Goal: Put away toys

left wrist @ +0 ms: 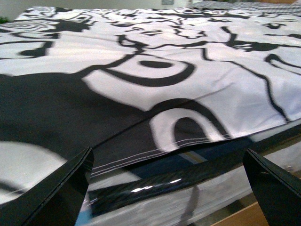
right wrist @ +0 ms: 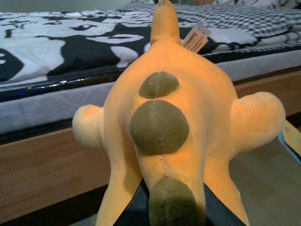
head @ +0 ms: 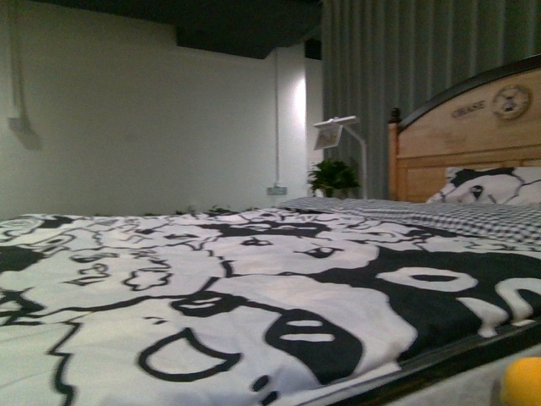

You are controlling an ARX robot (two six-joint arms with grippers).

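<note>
Patterned bedspread [head: 254, 279], wooden headboard [head: 473, 144], orange plush [right wrist: 174, 122]

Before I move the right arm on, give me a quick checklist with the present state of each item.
1. Hold of right gripper on plush toy: ok, fingers flank its end.
2. State of left gripper: ok, open, nothing between its fingers.
3. Gap between toy and wooden bed frame: cannot tell.
4. Place to put it away: cannot tell, no bin or box in view.
5. Snags on the tag: ok, it sticks out free.
</note>
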